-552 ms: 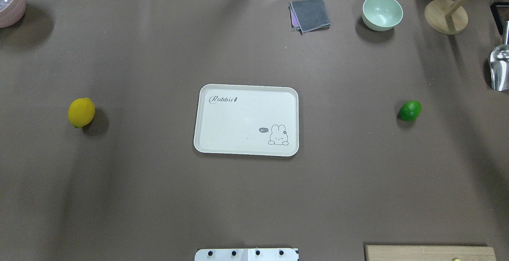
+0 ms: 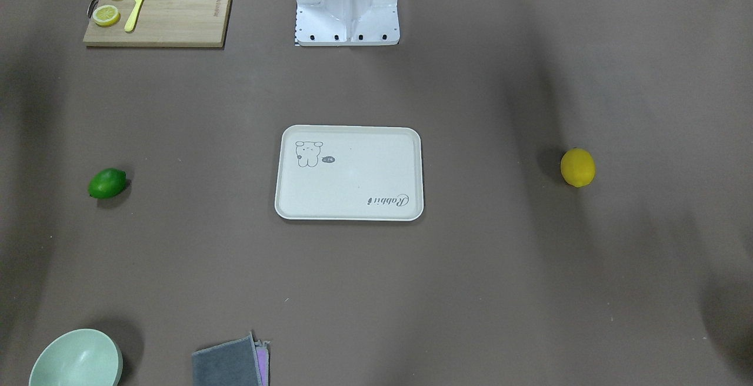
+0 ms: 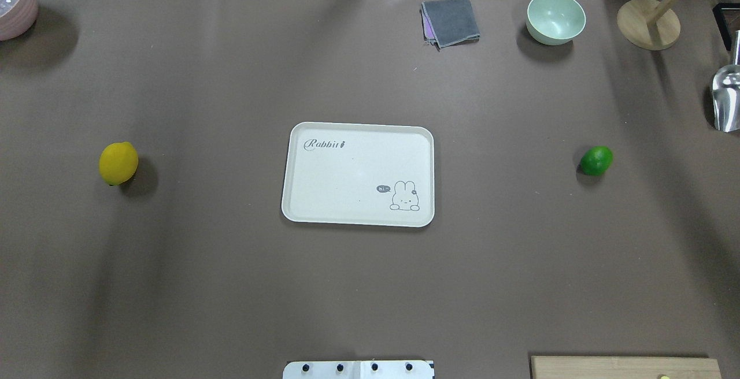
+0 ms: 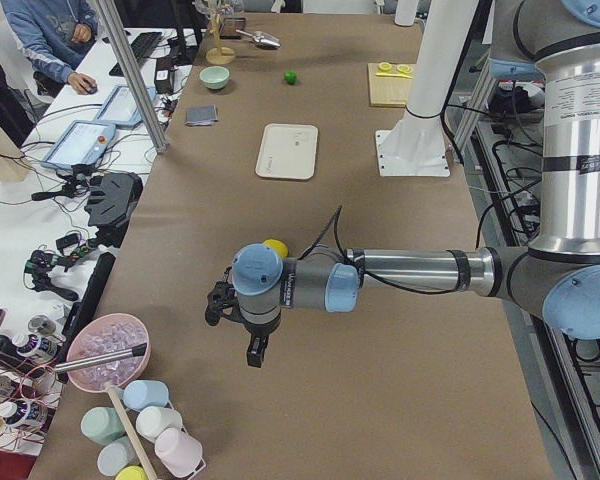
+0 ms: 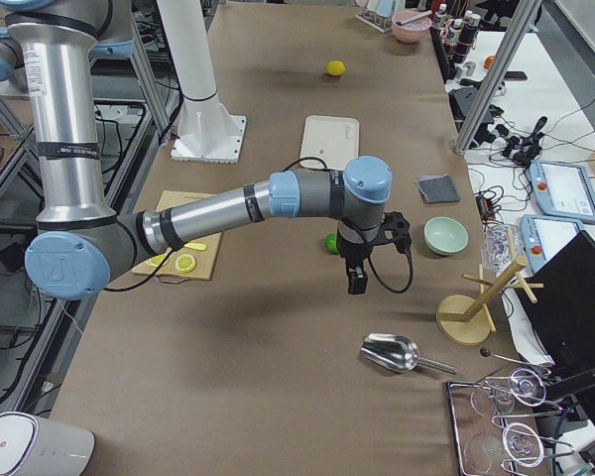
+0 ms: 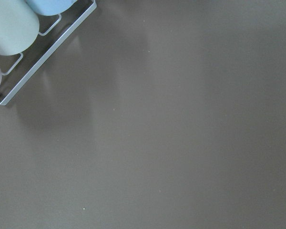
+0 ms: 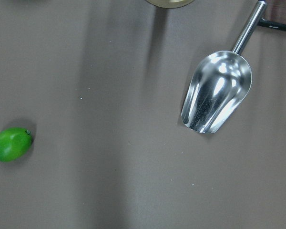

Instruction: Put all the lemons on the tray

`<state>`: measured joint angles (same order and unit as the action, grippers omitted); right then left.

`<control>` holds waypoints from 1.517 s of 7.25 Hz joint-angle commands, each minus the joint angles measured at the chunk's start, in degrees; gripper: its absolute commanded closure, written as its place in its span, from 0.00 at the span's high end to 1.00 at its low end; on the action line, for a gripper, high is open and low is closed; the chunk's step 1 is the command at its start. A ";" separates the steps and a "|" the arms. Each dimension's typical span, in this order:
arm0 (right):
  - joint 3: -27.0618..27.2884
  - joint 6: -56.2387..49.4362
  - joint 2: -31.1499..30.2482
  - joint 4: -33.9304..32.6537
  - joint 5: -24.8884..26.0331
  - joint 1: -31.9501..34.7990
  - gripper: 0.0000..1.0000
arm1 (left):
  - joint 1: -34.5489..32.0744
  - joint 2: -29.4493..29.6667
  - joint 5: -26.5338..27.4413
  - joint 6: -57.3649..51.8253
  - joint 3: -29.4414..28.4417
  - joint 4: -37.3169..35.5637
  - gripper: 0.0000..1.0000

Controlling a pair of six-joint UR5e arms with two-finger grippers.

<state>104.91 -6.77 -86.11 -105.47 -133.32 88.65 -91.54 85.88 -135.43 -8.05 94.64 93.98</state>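
Note:
The yellow lemon lies on the brown table at the left of the overhead view. The green lemon lies at the right. The cream tray sits between them and holds nothing. Neither gripper shows in the overhead or front views. My left gripper hangs above the table, nearer the table's end than the yellow lemon; I cannot tell whether it is open or shut. My right gripper hangs just beside the green lemon; I cannot tell its state either. The right wrist view shows the green lemon at its lower left.
A wooden cutting board with lemon slices and a yellow knife lies near the robot's base. A metal scoop, a wooden stand and a green bowl sit far right, and a grey cloth sits at the back, just right of the middle. A cup rack lies by the left gripper.

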 commanded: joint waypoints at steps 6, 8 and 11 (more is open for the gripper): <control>4.68 6.82 9.26 -13.24 0.51 -2.94 1.00 | 5.46 11.03 -4.41 14.84 2.66 -8.11 0.93; 4.87 14.29 13.32 -13.27 0.60 -8.38 1.00 | 11.27 14.75 -3.00 19.64 2.48 -7.77 0.98; 9.25 24.77 13.95 -13.10 1.13 -15.25 1.00 | 16.21 18.61 -3.09 32.58 3.97 -7.24 0.98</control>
<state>112.68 14.65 -72.40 -118.59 -132.27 75.46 -77.16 102.98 -138.68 17.75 97.80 86.64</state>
